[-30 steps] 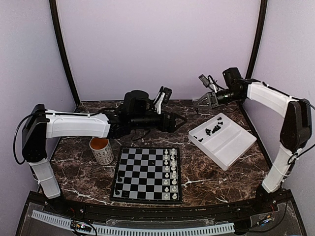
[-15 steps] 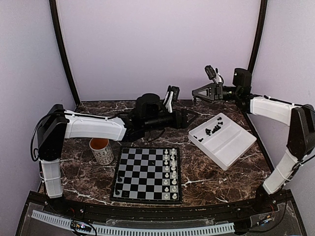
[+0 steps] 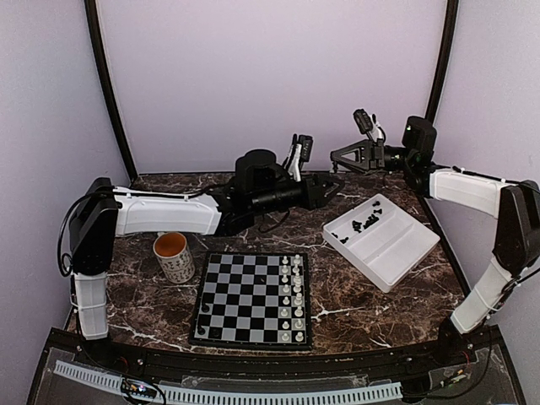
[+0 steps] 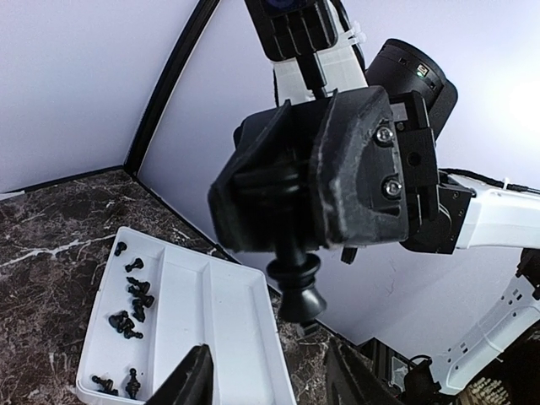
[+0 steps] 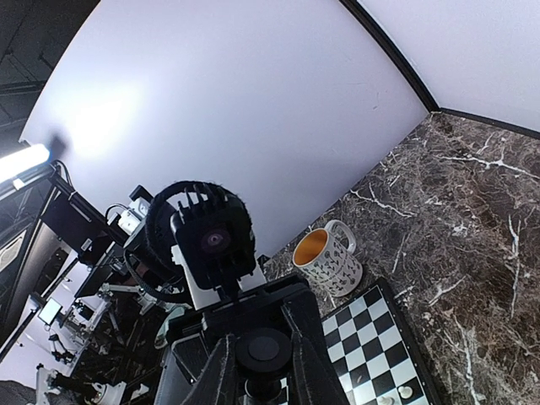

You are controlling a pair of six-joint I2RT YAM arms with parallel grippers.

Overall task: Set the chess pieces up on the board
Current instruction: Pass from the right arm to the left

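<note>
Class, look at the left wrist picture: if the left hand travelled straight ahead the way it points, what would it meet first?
Most likely the black chess piece pinched in the right hand, which is straight ahead of the open left hand. How far off it is cannot be judged from this picture.

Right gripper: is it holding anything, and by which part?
Yes, a black chess piece, pinched at its upper end by the right gripper; the rest hangs free below.

High top view looking down, close wrist views face-to-face, left also sees tray (image 4: pixel 236 329)
</note>
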